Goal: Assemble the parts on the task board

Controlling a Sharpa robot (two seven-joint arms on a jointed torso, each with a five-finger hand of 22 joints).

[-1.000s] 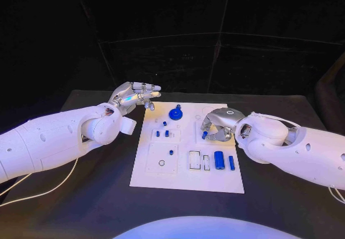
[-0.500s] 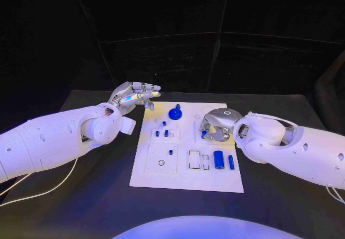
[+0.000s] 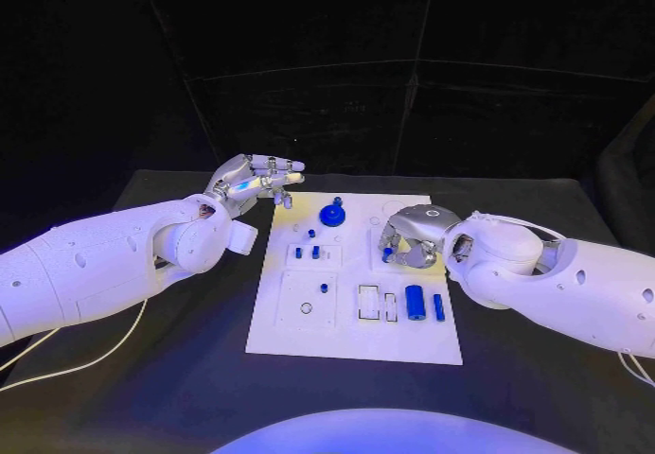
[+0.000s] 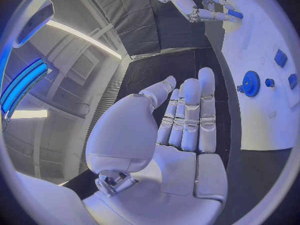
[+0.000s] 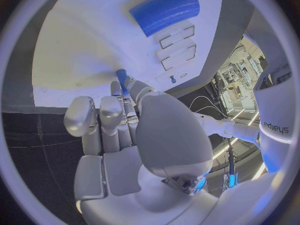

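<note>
1. The right hand [image 3: 414, 234] is seen over the right half of the task board [image 3: 358, 331], fingers curled downward; a small blue peg [image 5: 122, 79] is pinched at its fingertips.
2. The left hand [image 3: 256, 180] is held above the surface [image 3: 164, 378] just off the board's far left corner, its fingers apart and nothing gripped.
3. A blue gear [image 3: 333, 217] is seen near the board's far edge, between the two hands.
4. Small blue pegs [image 3: 308, 253] stand in the board's left part.
5. A blue cylinder [image 3: 415, 303] lies near the board's right edge, with a thinner blue bar [image 3: 439, 307] just beside it.
</note>
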